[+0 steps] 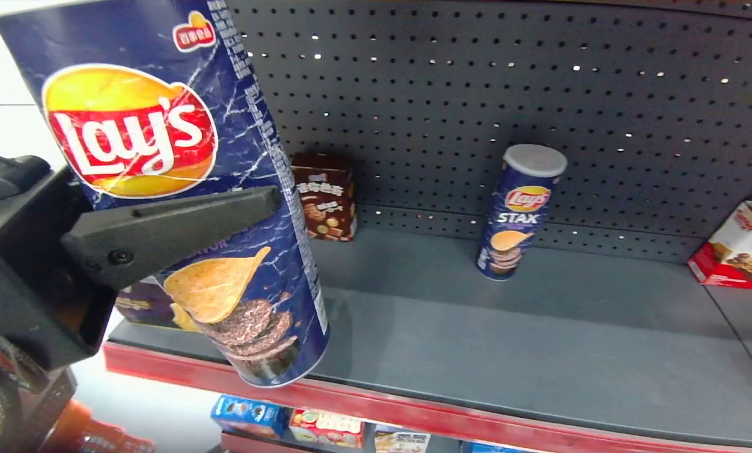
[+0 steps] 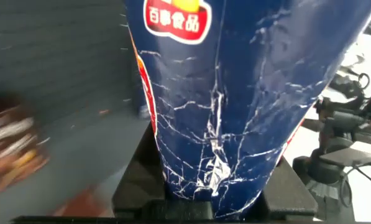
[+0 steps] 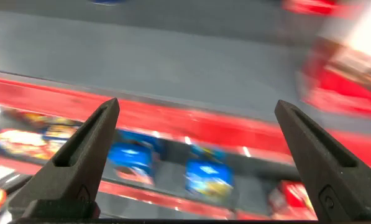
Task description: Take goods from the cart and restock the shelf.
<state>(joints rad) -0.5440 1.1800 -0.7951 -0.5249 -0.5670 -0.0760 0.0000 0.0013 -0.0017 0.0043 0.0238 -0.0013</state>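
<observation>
The left gripper (image 1: 259, 204) is clamped on a tall dark blue chip can (image 1: 162, 126), one black finger lying across the can's printed face and the other hidden behind it. In the left wrist view the can's wall sits squarely between the two pads. The can hangs tilted, top leaning toward the robot's left, with its base over the red front lip (image 1: 413, 415) of the shelf (image 1: 476, 352) at the left end. Whether the base touches the board cannot be told.

The right gripper (image 3: 197, 104) stands with its fingers wide apart and nothing between them, facing the shelf's red lip and the blue packs (image 3: 207, 180) on the level below.

On the shelf a second can (image 1: 519, 211) of the same kind stands upright near the pegboard back (image 1: 539, 94), well apart from the held one. A brown box (image 1: 325, 195) sits against the back wall to its left, and a red-and-white box (image 1: 737, 248) lies at the far right.

By my reading, the step in hand is the placing: the can is taken and brought to the shelf, not yet set down. The next move calls for righting the can to vertical, carrying it inward over the bare grey board, lowering it until the base sits flat, then parting the fingers. The open ground between the brown box and the standing can looks the natural spot.
</observation>
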